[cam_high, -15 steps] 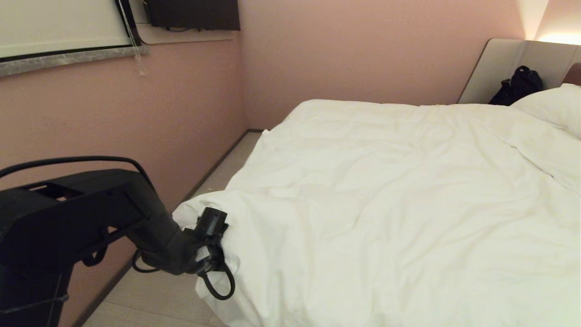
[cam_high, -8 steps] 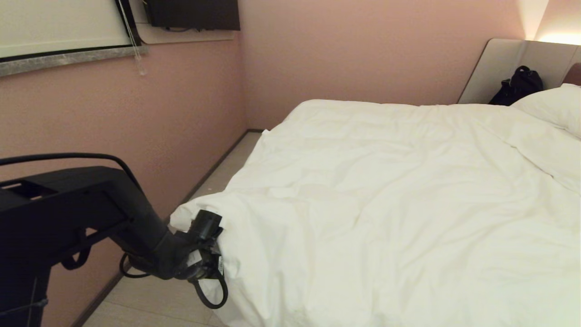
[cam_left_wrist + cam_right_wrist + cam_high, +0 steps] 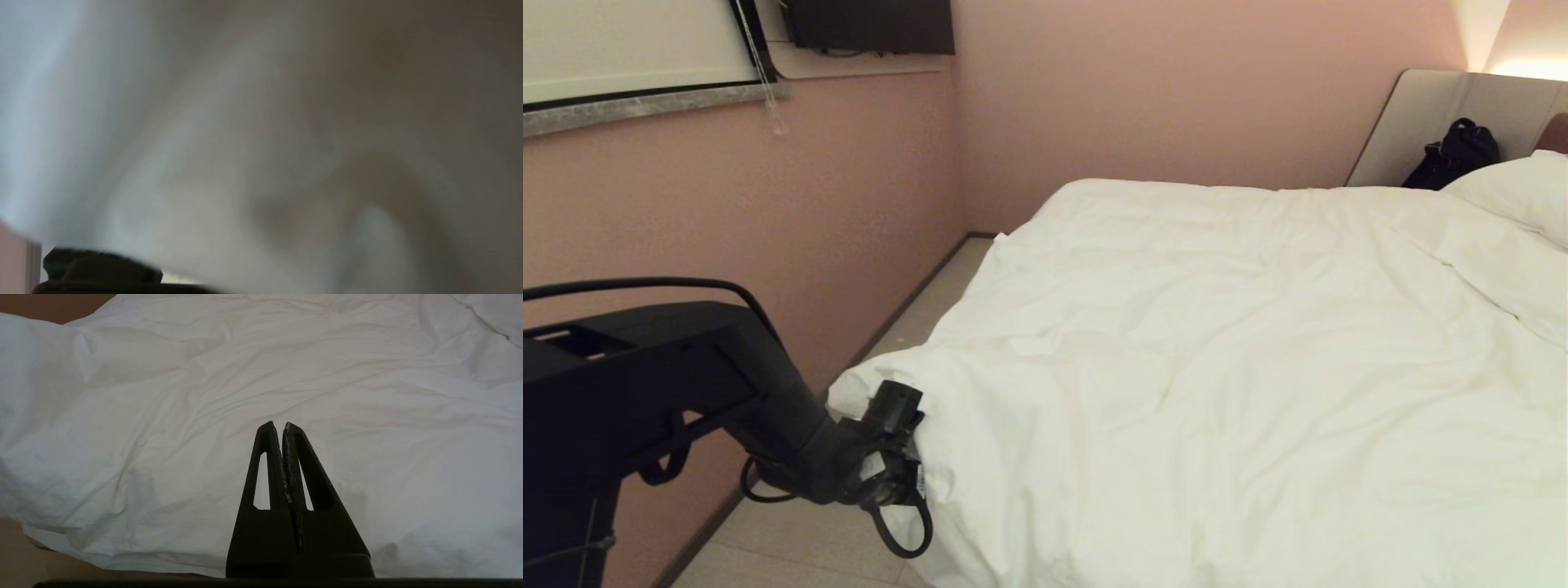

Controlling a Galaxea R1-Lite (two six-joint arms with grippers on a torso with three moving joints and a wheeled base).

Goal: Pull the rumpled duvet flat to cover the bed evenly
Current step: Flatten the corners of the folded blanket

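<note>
The duvet [image 3: 1217, 367] lies spread over the bed [image 3: 1437, 122], puffy, soft and creased, its near-left corner bunched and hanging over the edge. The left tool [image 3: 915, 457] is buried against that corner; it is spread wide, not pinching cloth. The right tool [image 3: 282, 426], two black wedge-shaped fingers, is pressed together above the duvet.
</note>
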